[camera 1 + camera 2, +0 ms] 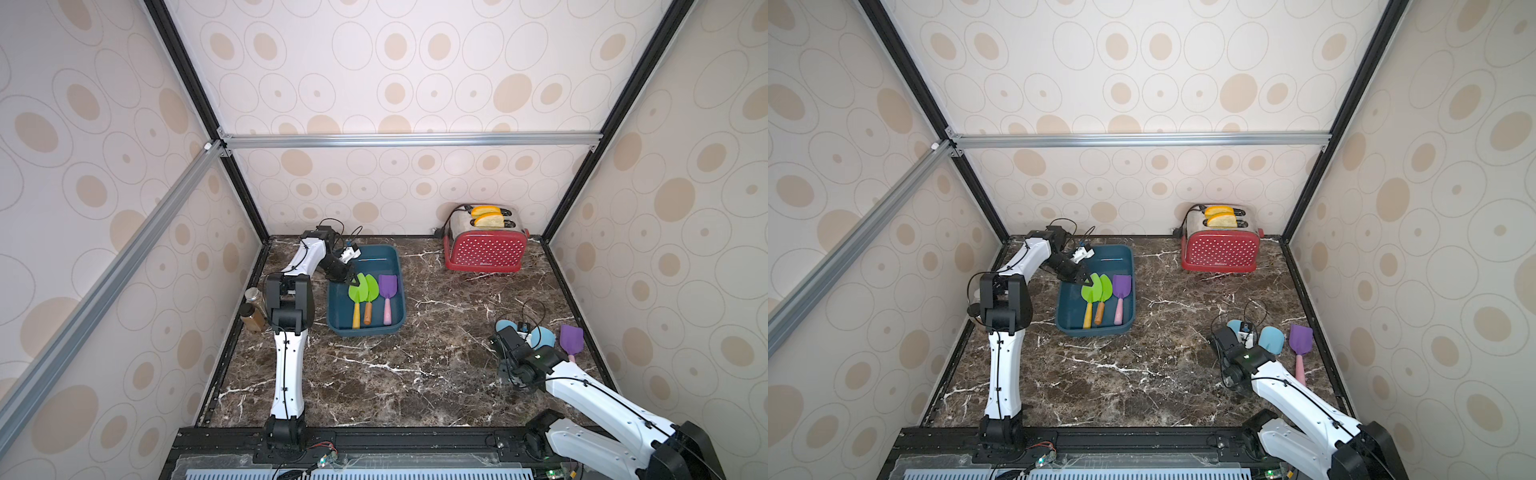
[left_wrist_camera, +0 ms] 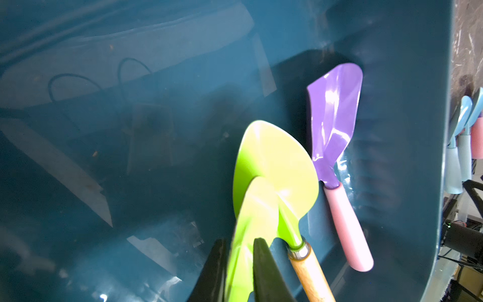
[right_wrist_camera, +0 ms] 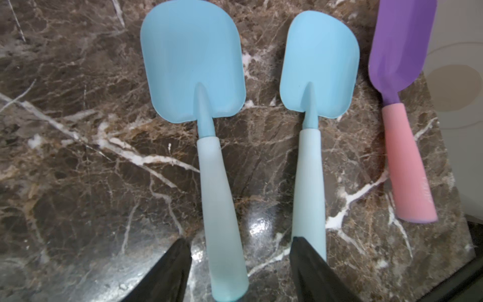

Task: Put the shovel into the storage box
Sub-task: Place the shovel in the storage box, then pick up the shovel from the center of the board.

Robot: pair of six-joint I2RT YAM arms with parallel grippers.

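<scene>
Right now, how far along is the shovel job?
Done: the storage box holds the yellow-handled green shovel, wooden-handled green shovel and purple shovel. In hand: left gripper straddles the yellow-handled blade, grip unclear; right gripper, open, straddles the first blue shovel. Left: that, the second blue shovel and the other purple shovel on the table.

Shallow teal storage box [image 1: 365,330], yellow-handled green shovel [image 1: 355,295] inside

On my feed the storage box [image 1: 365,332] is dark teal. The yellow-handled shovel [image 1: 356,291] and wood-handled shovel [image 1: 372,284] have lime-green blades. Both the boxed shovel [image 1: 387,286] and the right-edge shovel [image 3: 400,47] are purple with pink handles. The pale blue shovels [image 3: 193,65] [image 3: 318,62] are blue throughout. The tabletop [image 1: 415,374] is brown marble veined white, and the toaster [image 1: 484,251] is red with white dots.
</scene>
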